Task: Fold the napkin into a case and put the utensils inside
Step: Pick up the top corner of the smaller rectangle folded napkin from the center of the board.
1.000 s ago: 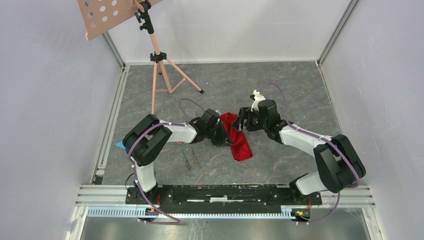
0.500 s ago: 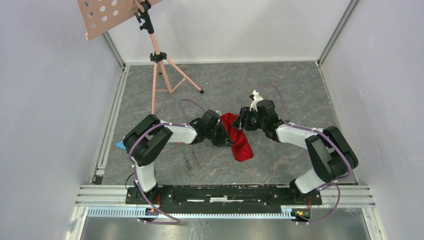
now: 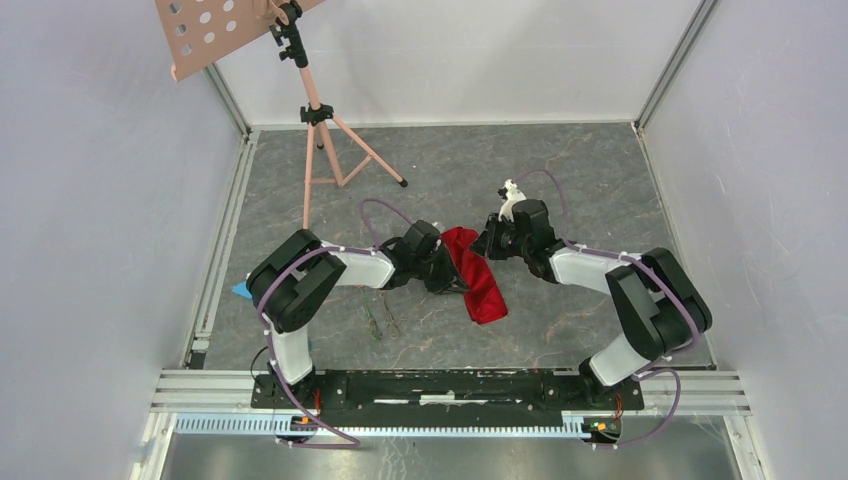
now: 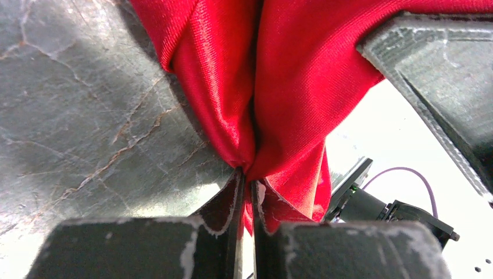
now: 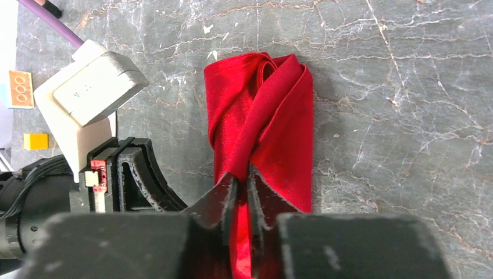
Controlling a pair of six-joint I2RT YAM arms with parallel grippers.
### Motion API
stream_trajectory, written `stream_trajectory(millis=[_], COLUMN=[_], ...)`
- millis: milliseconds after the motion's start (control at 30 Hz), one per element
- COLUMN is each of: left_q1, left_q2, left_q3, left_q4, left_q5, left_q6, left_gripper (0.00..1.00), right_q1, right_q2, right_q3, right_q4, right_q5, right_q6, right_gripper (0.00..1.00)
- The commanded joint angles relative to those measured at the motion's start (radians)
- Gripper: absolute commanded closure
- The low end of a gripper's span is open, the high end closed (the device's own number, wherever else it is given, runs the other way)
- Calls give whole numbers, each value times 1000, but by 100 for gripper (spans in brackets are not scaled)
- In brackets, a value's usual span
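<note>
Left wrist view: left gripper [image 4: 246,177] clamped tight on a fold of the napkin [image 4: 279,87]; on the napkin's opposite side, right gripper [image 5: 238,180] pinches cloth too.

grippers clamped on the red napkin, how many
2. The left gripper pinches a bunched fold of the napkin at its left edge; the right gripper pinches near its far end.

Left arm [image 3: 360,266] and right arm [image 3: 590,270] alike: glossy white tube links between bulky black joint housings. Thin purple cables [image 3: 372,204] looping outside each. Bolted to a long black base plate [image 3: 440,386]. Dark grey jaws, edges scuffed whitish. White boxy wrist housing [image 5: 87,87] with a small red part.
</note>
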Motion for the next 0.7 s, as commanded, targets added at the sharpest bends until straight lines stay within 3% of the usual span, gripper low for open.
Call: stream_trajectory(millis=[0, 67, 200, 367, 500, 667], left_q1=[-13, -13, -11, -4, 0, 3], left_q2=[20, 18, -24, -130, -221, -296], left_q3=[-29, -35, -49, -26, 39, 138], left_q4=[-75, -69, -88, -254, -395, -454], left_q5=[-49, -48, -50, -97, -174, -299], left_q6=[-4, -4, 35, 134, 230, 383], left_gripper=[87, 79, 54, 36, 31, 27], right_q1=[1, 1, 1, 1, 1, 1], right_q2=[16, 14, 34, 31, 39, 48], right_q3=[26, 26, 45, 44, 43, 44], right_q4=[56, 59, 46, 48, 54, 77], right_q5=[3, 7, -6, -16, -19, -43], right_q6=[-10, -10, -13, -7, -6, 1], right_gripper=[92, 99, 100, 100, 100, 100])
